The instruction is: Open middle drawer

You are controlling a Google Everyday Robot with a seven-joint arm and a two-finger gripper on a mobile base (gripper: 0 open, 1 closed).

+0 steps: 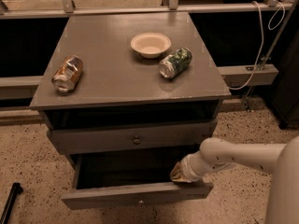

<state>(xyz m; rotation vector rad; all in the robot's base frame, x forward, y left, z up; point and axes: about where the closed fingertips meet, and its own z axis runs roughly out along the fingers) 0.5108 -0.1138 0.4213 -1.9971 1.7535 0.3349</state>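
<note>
The middle drawer (107, 197) is a grey front with a tiny light knob (140, 201). It stands pulled out from the grey cabinet (126, 78), and its dark box is open to view. My gripper (180, 174) is on a white arm coming in from the right. It sits low at the drawer's right end, just behind the front's top edge and touching or almost touching it. A closed drawer front with a bigger knob (136, 139) is right above.
On the cabinet top are a white bowl (150, 44), a green can (175, 63) on its side and a crushed brown can (68, 73) on its side. A white cable (261, 55) hangs at the right. A dark rod (9, 204) lies on the speckled floor at the lower left.
</note>
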